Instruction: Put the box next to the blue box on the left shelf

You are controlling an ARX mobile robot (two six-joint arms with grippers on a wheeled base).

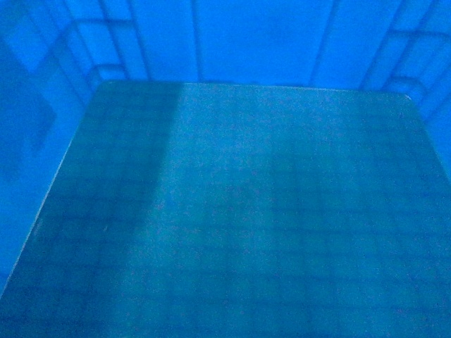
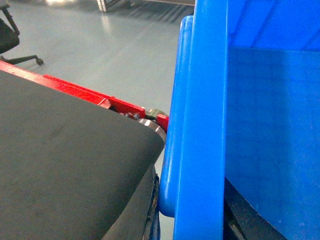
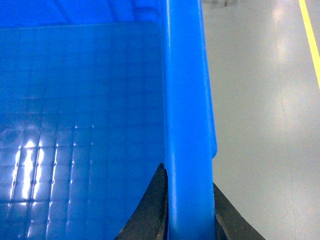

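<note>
I had the box (image 1: 239, 211) carried up close, filling my head view, right fingers (image 3: 187, 210) clamping its rim at 6 o'clock, left fingers' state untellable; shelf unseen, so next: find it.

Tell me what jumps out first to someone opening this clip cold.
Blue everywhere: the box fills the whole head view, its grid-patterned floor and ribbed inner walls blocking any sight of a shelf. In the right wrist view the right tool straddles the thick rim, one dark finger inside and one outside. In the left wrist view the rim stands beside a red-edged dark surface, over a grey floor.
</note>
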